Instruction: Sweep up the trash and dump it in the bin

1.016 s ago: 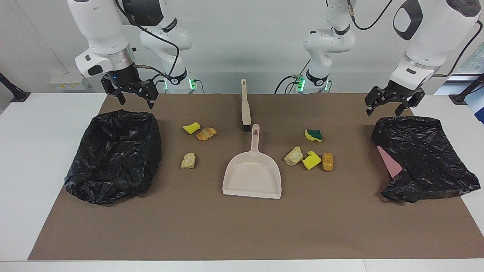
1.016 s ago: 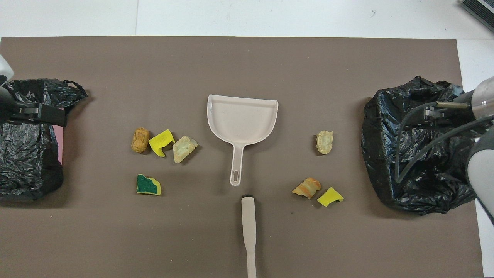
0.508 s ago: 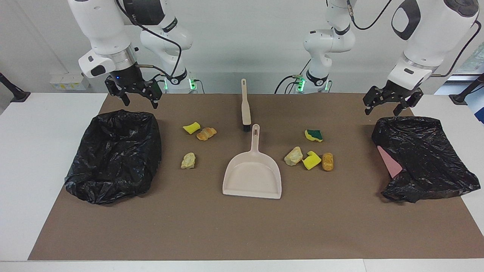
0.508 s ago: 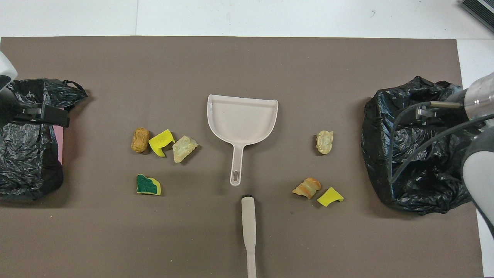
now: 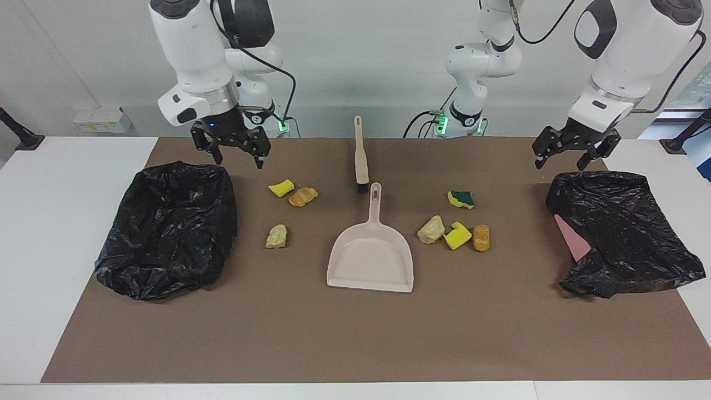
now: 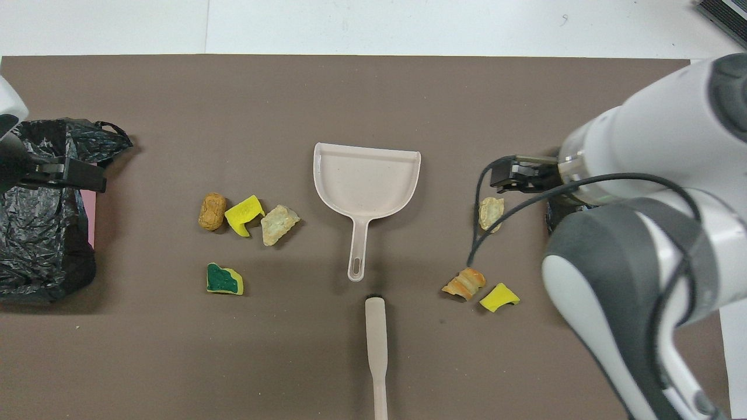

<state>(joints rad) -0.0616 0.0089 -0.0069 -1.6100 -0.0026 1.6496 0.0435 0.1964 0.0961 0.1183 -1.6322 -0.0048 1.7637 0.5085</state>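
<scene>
Seven scraps of trash lie on the brown mat (image 5: 355, 333), split by the dustpan (image 5: 371, 261). Toward the right arm's end: a yellow sponge bit (image 5: 281, 188) close to an orange-brown piece (image 5: 303, 196), with a pale lump (image 5: 276, 236) farther from the robots. Toward the left arm's end: a green-backed sponge (image 5: 461, 199), then a beige lump (image 5: 431, 230), yellow bit (image 5: 457, 235) and brown piece (image 5: 481, 238) in a row. A brush (image 5: 361, 158) lies nearer the robots than the dustpan. The right gripper (image 5: 236, 154) hangs open over the mat beside a black bag (image 5: 166, 228); the left gripper (image 5: 569, 155) hangs open above the other bag (image 5: 622, 233).
</scene>
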